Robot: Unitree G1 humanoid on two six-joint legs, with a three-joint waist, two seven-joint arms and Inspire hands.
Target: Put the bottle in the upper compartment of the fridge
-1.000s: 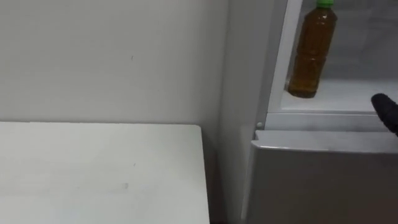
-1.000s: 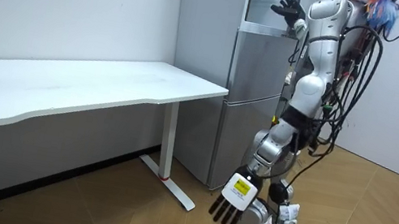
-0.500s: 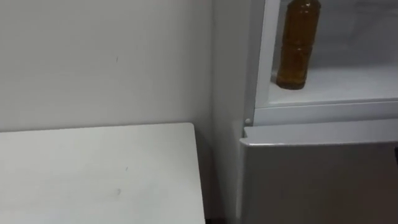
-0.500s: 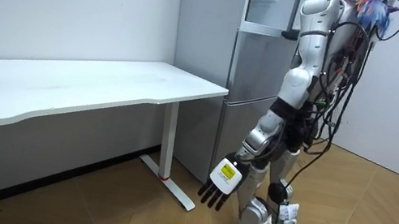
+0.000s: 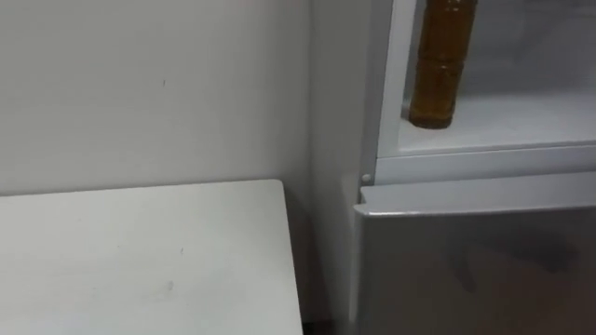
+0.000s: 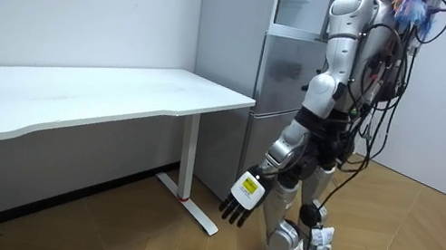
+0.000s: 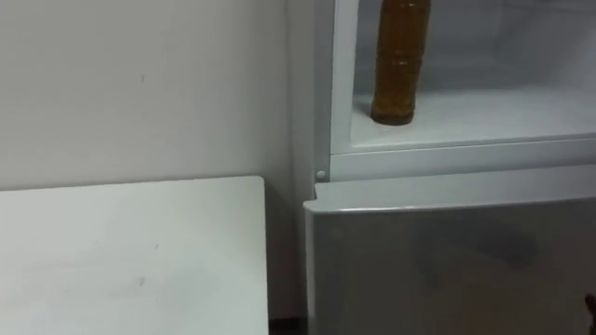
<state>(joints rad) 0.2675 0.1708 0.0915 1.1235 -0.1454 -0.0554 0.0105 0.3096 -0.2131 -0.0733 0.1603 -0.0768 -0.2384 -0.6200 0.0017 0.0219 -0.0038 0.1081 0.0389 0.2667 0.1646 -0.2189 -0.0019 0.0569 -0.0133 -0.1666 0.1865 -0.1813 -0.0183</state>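
The bottle (image 5: 438, 65), filled with amber liquid, stands upright at the left end of the white shelf (image 5: 512, 126) inside the open upper fridge, with nothing touching it; its cap is cut off by the top edge. It also shows as the bottle (image 7: 400, 60) in the right eye view. My left hand (image 6: 242, 197) hangs low beside my thigh, fingers straight and open, holding nothing. A dark sliver of my right hand (image 7: 592, 303) sits at the right edge, below the shelf.
I stand close in front of the tall grey fridge (image 6: 277, 107). Its lower door (image 5: 475, 265) is closed just under the shelf. A white table (image 5: 140, 251) stands on my left, against the wall and almost touching the fridge side.
My right hand has dropped from the upper fridge opening, leaving the bottle standing on the shelf. My left arm has swung a little forward. The eye view has shifted slightly.
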